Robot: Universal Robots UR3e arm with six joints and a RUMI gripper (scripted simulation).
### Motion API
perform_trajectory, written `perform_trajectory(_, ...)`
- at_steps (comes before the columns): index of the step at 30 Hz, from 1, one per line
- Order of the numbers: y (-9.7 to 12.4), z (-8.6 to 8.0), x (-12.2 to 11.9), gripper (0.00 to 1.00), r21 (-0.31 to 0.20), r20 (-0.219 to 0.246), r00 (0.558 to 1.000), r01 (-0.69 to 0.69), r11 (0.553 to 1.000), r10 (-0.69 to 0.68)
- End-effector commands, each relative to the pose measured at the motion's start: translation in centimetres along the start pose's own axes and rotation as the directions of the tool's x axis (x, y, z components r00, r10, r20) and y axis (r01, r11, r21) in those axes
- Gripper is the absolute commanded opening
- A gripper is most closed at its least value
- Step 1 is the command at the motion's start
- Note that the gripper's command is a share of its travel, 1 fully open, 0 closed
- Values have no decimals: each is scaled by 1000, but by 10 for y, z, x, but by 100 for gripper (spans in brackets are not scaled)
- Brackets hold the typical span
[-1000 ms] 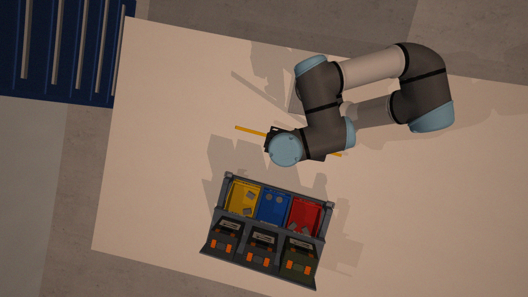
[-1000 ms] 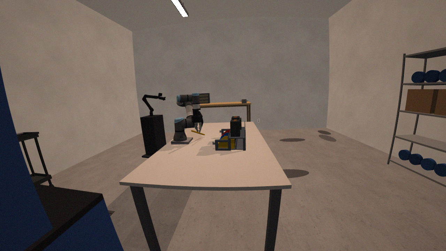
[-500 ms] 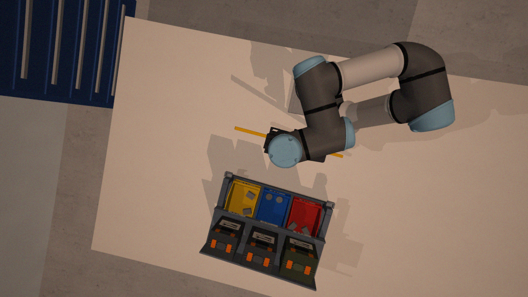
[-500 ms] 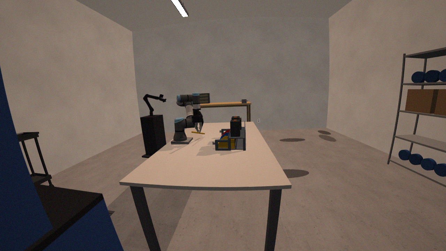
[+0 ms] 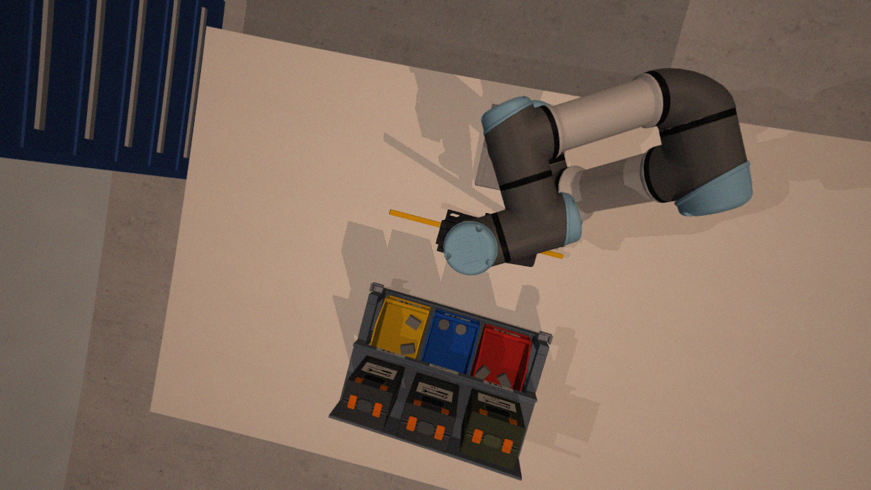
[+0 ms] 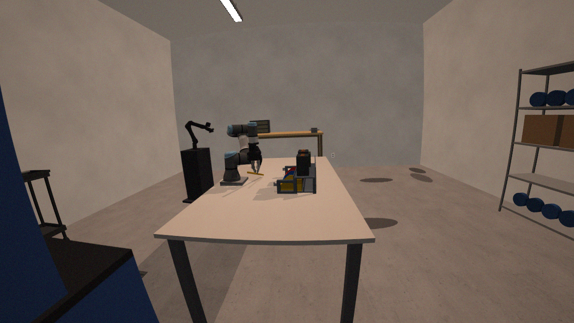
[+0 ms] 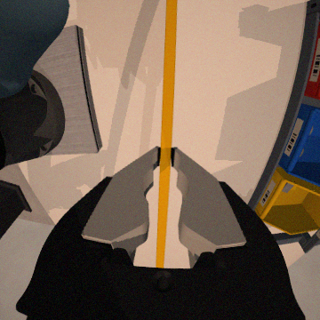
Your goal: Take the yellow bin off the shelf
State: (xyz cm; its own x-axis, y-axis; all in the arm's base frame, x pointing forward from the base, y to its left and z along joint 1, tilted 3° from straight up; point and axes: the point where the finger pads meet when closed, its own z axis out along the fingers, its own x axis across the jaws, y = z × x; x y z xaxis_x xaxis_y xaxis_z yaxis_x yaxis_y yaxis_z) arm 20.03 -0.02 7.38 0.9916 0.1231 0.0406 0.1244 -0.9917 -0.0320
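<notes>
Nearest the wrist camera, the black-bodied gripper (image 5: 449,226) (image 6: 255,172) (image 7: 165,148) has its two grey fingertips clenched on a slender orange-yellow bar (image 5: 414,218) (image 6: 250,172) (image 7: 169,89). The bar extends past both sides of the gripper and, in the exterior view, is suspended above the pale table (image 5: 273,243) (image 6: 260,216) (image 7: 200,53), near the arm's base plate (image 5: 486,176) (image 6: 226,183) (image 7: 84,89).

The yellow open bin (image 5: 392,332) (image 6: 287,186) (image 7: 284,213) is seated in the lower tier of the grey shelf (image 5: 365,320) (image 6: 296,186) (image 7: 294,111), apart from the gripper. In the top view it occupies the leftmost of three bays, its mouth facing up, with grey parts (image 5: 412,321) inside. A blue bin (image 5: 450,347) (image 6: 286,176) (image 7: 307,147) fills the middle bay and holds two round grey pieces (image 5: 461,329); a red bin (image 5: 505,356) (image 6: 289,170) (image 7: 313,89), also containing grey pieces, fills the third.

Three lidded cases (image 5: 429,411) (image 6: 302,164) with orange latches stand in a row on the upper tier; two are dark grey and one dark green. The whole shelf unit stands on the table.

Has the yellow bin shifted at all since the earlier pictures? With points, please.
No. In the top view the yellow bin (image 5: 395,327) (image 6: 286,186) (image 7: 293,216) still sits in the same end slot of the shelf (image 5: 367,318) (image 6: 296,186) (image 7: 293,104).
</notes>
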Motion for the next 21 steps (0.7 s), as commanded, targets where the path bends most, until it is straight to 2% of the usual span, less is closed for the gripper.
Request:
perform_trajectory(1, 1, 0, 1, 0, -3, -2, 1000, 0, 1000, 0)
perform_trajectory(4, 1, 0, 1, 0, -3, -2, 1000, 0, 1000, 0)
perform_trajectory(9, 1, 20, 1, 0, -3, -2, 1000, 0, 1000, 0)
perform_trajectory(21, 1, 20, 1, 0, -3, -2, 1000, 0, 1000, 0)
